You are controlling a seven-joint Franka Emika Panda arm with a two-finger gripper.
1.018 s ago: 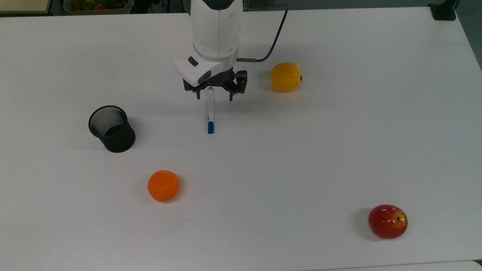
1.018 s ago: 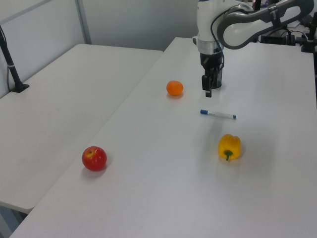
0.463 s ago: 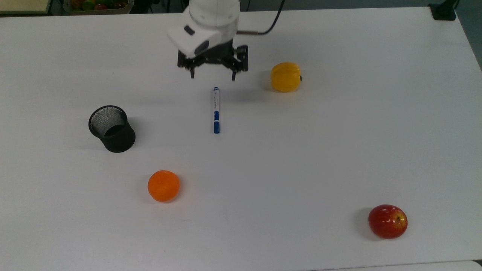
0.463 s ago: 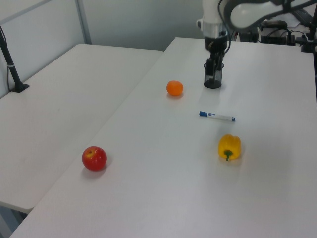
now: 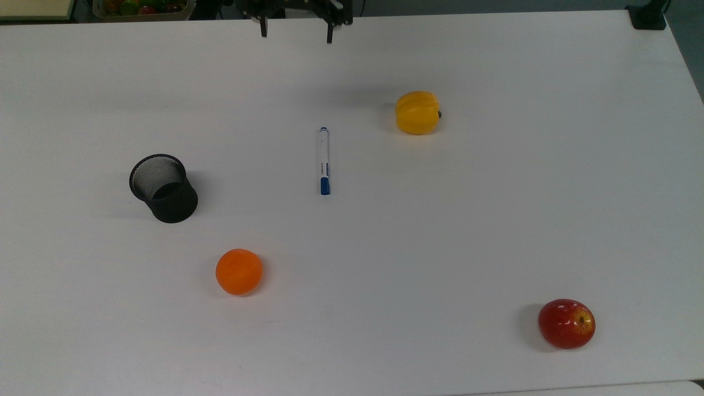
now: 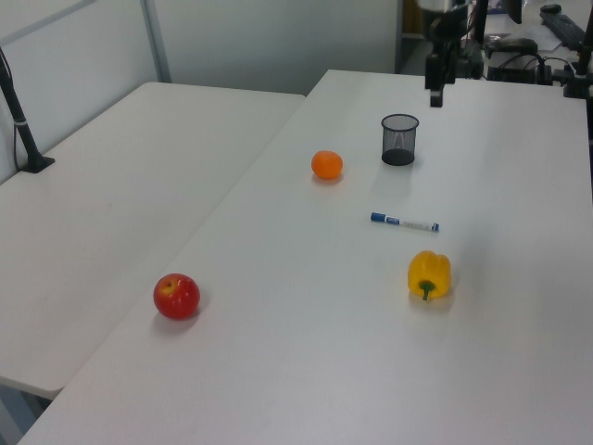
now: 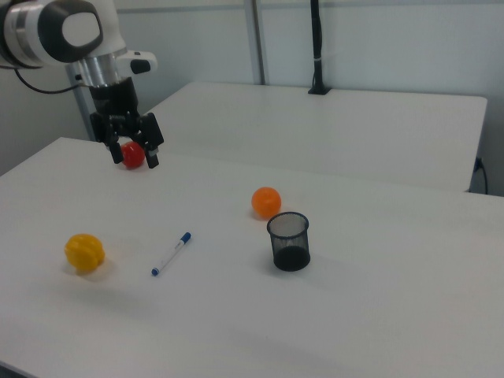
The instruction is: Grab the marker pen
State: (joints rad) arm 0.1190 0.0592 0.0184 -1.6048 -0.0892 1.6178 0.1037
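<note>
Pincer [image 7: 133, 154] now raised away, open, empty; marker pen [image 5: 324, 160] flat between mesh cup [image 5: 163, 188] and pepper [image 5: 417, 112].

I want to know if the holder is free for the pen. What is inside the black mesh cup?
The black mesh cup looks empty: bare mesh wall and dark bottom. The marker pen lies on the table beside it.

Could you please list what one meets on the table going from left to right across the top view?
Black mesh cup → orange → marker pen → yellow bell pepper → red apple.
</note>
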